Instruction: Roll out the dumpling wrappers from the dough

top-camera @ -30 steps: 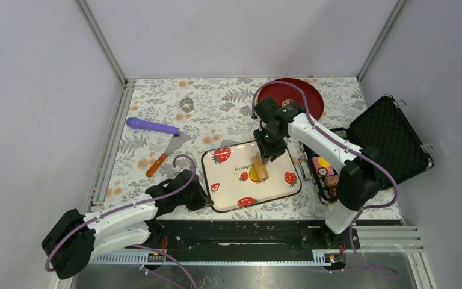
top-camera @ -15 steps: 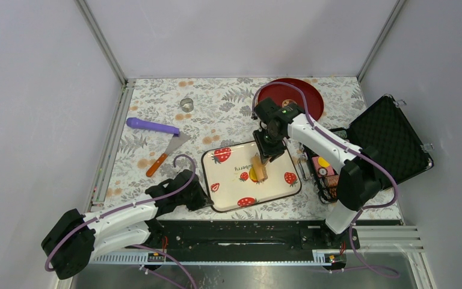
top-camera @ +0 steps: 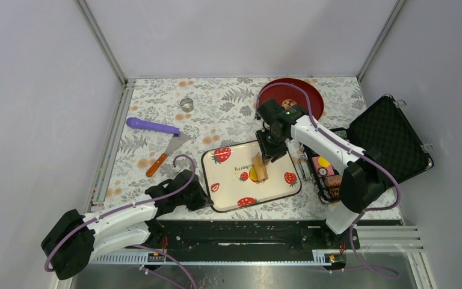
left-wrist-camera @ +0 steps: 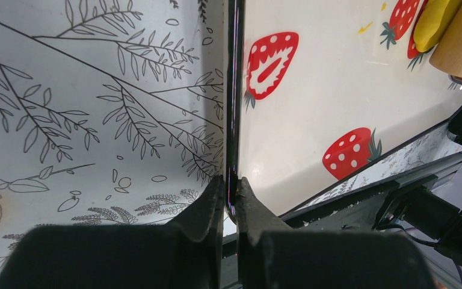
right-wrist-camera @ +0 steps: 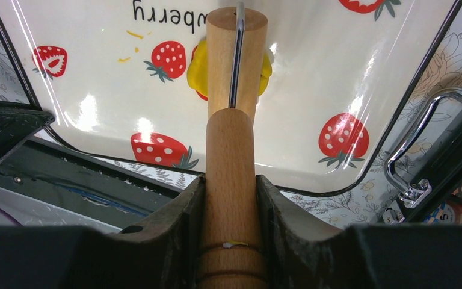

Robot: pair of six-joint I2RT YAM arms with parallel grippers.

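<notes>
Right wrist: R gripper (right-wrist-camera: 230,188) clamps wooden roller (right-wrist-camera: 228,141), its head on dough (right-wrist-camera: 195,72), upper centre; tray (right-wrist-camera: 84,60) print reads "…wberry" upside-down. L gripper (left-wrist-camera: 230,188) pinches tray rim.

The tray (top-camera: 271,191) is glossy cream with a black edge, printed with red, white-dotted strawberries with green leaves. The dough (right-wrist-camera: 197,67) is bright yellow and the rolling pin (right-wrist-camera: 231,156) is pale bare wood. The tablecloth (top-camera: 216,108) is white with grey leaf drawings and orange blooms. Left of centre are a purple stick (top-camera: 151,126) and an orange-handled spatula (top-camera: 167,153); the plate (top-camera: 310,99) at upper right is dark red.
</notes>
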